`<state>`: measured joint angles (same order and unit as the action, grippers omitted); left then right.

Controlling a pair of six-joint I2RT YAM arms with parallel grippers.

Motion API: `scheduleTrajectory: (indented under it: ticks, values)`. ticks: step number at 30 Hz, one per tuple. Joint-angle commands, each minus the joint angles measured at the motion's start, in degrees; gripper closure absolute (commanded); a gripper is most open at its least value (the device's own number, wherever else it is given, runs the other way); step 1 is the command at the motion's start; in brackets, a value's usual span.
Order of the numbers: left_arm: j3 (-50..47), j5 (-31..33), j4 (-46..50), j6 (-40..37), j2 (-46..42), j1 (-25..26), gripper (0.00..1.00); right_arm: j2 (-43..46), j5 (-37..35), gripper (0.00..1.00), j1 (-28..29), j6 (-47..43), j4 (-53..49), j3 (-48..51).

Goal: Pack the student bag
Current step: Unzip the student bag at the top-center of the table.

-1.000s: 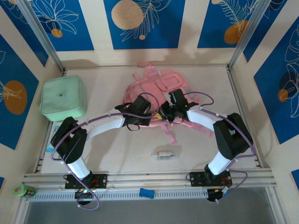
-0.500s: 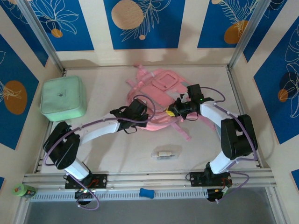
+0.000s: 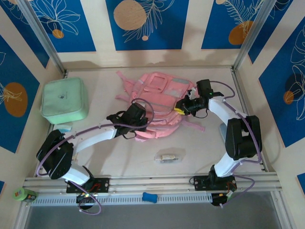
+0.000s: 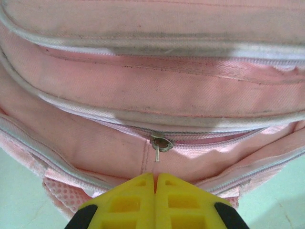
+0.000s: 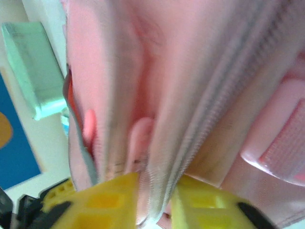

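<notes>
— One small clear packet (image 3: 167, 157) lies nearest, by the middle of the bench's (image 3: 112, 157) near edge. What comes past it?
— Left fingers (image 4: 155, 183), pressed flat together at the near side of the student bag (image 3: 162, 95). A thin metal zip pull (image 4: 159, 144) hangs just off their tips. I can't tell whether they pinch its end.
— And the bag itself?
— It lies flat on the bench, about centred between the left and right edges and toward the far edge, front pockets up and pink straps trailing off both sides.
— Right fingers (image 3: 179, 108)?
— At the bag's right side, a little apart, with a zip-edged fold of pink fabric between them. The wrist view is blurred, so I can't tell whether they press on it.
— Anything else?
— A mint green case (image 3: 64, 100) by the left edge, well apart from the bag.
</notes>
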<state>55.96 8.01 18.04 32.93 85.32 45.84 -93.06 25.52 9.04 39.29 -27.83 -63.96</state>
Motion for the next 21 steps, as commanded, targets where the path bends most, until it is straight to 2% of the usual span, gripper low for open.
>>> scheduleTrajectory:
  ticks: [1, 4, 7, 11, 15, 21]
  values:
    - [-0.5, 0.5, 3.9, 0.5, -0.4, -0.7, 1.00, 6.0, -1.6, 0.63, 1.0, 4.5, 2.9, 3.3]
    - [0.3, 0.0, 3.5, 0.4, 0.3, -0.6, 1.00, 9.1, -0.4, 0.55, 2.9, 12.7, 7.3, 9.6]
    - [0.5, -0.3, 3.3, 0.4, 0.8, -0.6, 1.00, 12.2, -0.8, 0.50, 7.8, 22.8, 15.8, 16.5]
    - [0.4, -0.8, 3.0, 0.5, 1.0, -0.7, 1.00, 13.8, -5.8, 0.44, 14.3, 32.2, 23.2, 20.1]
    - [0.5, -0.5, 2.9, 0.3, 1.4, -0.7, 1.00, 12.4, -13.0, 0.41, 18.0, 35.7, 25.8, 20.3]
    - [1.1, 0.3, 3.0, -0.4, 2.1, -0.6, 1.00, 8.1, -17.9, 0.45, 19.1, 36.4, 29.8, 18.8]
